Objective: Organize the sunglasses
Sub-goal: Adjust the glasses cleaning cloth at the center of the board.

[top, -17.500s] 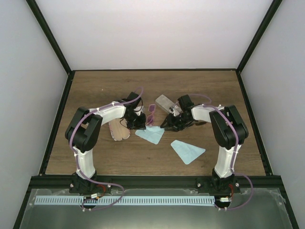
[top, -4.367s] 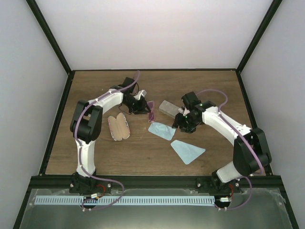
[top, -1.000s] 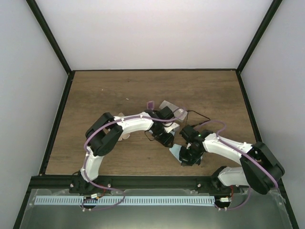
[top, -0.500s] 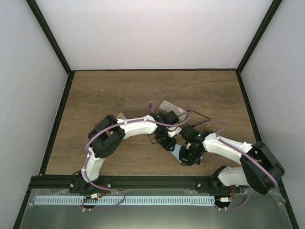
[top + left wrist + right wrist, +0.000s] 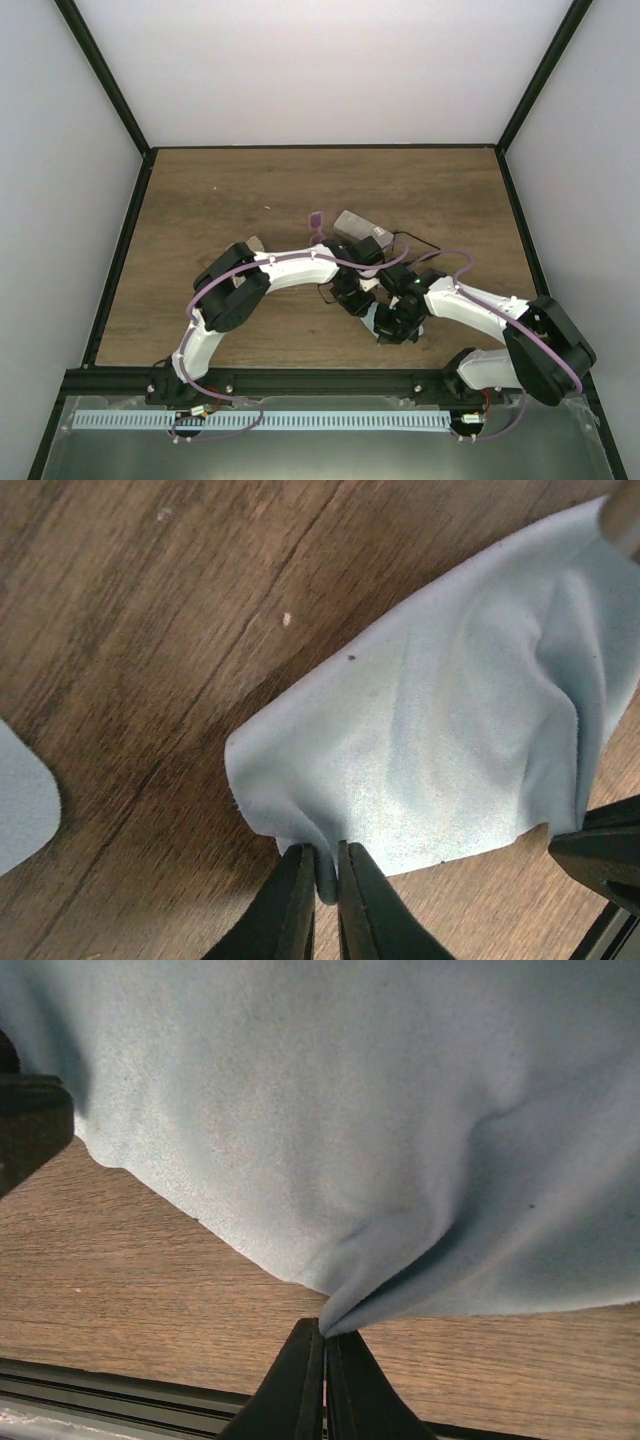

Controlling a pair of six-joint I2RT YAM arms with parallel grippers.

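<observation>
Spreading across the view, the wooden table (image 5: pixel 200 200) is seen with nothing sorted so far. A blue cloth (image 5: pixel 440 740) is held near its front edge. One hem is pinched by the left end effector (image 5: pixel 322 875), and another fold is nipped by the tightly pressed right end effector (image 5: pixel 325 1338). A grey case (image 5: pixel 355 227) is set farther back. The purple sunglasses (image 5: pixel 318 219) are left loose just beside it, the black wire sunglasses (image 5: pixel 410 240) at its other side. Both pairs are judged as not yet put away.
</observation>
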